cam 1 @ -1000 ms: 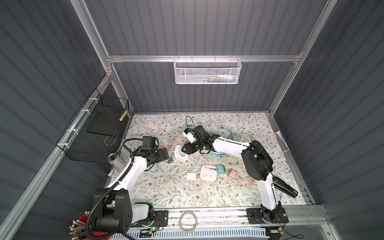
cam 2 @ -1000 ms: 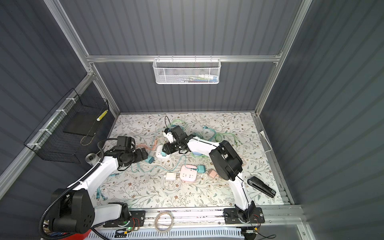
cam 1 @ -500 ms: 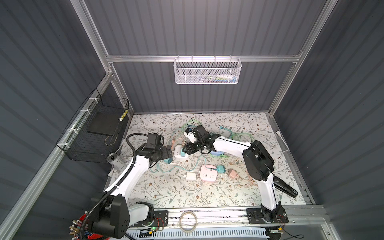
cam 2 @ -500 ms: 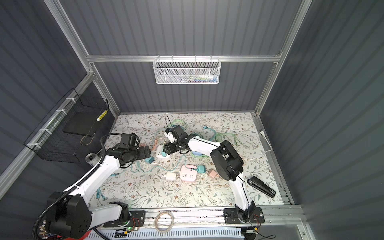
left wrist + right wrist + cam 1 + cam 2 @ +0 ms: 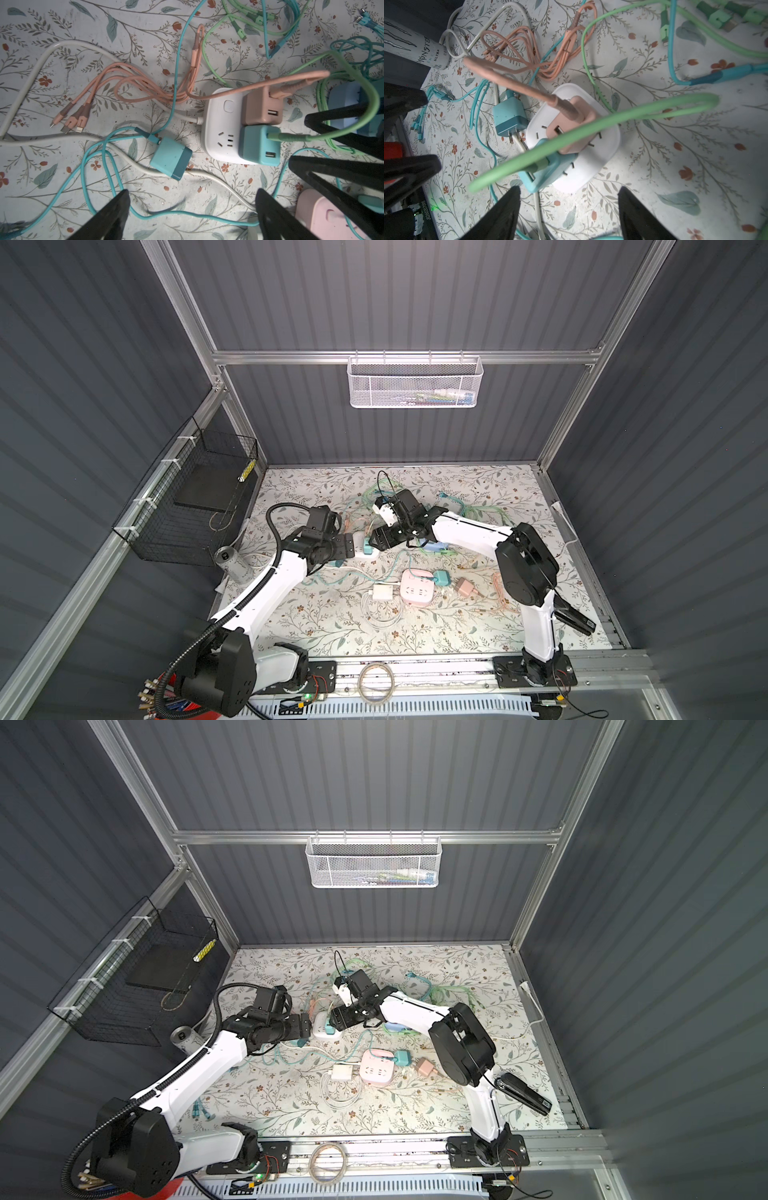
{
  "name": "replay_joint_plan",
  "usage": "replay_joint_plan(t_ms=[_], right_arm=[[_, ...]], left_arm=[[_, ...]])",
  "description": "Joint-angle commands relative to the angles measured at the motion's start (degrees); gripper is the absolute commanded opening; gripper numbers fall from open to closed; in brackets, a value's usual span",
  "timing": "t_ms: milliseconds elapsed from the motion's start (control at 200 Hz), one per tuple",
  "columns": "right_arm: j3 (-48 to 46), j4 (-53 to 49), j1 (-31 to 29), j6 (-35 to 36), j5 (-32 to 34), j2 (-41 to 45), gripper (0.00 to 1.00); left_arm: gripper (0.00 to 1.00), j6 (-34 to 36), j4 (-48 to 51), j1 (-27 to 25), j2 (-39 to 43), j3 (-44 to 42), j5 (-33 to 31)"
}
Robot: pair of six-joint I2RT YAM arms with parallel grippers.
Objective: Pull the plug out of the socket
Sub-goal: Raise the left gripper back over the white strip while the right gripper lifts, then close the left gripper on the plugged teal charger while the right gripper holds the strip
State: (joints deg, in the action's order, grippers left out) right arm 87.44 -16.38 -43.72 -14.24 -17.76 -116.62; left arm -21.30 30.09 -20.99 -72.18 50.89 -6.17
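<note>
Floral table (image 5: 457, 635) bears white socket (image 5: 221, 124), pink socket (image 5: 417, 593), chargers (image 5: 170, 160), cables (image 5: 195, 52).

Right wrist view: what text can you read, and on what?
"MONSTER" and "ULTRA", with a smaller, partly legible line between: white can.
Too blurred to read: number sticker on dark gear beside a green light.
No readable text: white socket.

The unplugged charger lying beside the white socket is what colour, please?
The charger is two-tone teal, best in the left wrist view.
</note>
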Motion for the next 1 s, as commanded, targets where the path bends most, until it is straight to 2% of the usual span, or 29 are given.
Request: replay_joint_plan(t_ms=[0,140,270,600,996], right_arm=[[-0.9,-0.5,0.3,-0.5,-0.7,1.6,0.75],[-3.6,0.8,0.3,-0.9,-0.4,2.9,0.71],[-6.2,1.9,0.6,-1.2,-0.1,4.1,0.62],[-4.4,0.7,2.0,-4.0,0.3,0.4,0.49],[-2.5,1.6,2.9,-6.9,-1.0,-3.2,0.48]], left_arm=[[0.91,-0.7,-1.1,-2.2,-1.8,0.9,-0.7],[0.88,-1.1,-1.6,-5.4,-3.9,1.7,-1.7],[0.85,-2.0,-3.5,-7.7,-5.5,1.7,-1.6],[0.81,-2.2,-7.5,-9.6,-11.1,4.3,-2.3],[0.67,-0.9,-9.1,-10.3,-16.4,6.6,-3.9]])
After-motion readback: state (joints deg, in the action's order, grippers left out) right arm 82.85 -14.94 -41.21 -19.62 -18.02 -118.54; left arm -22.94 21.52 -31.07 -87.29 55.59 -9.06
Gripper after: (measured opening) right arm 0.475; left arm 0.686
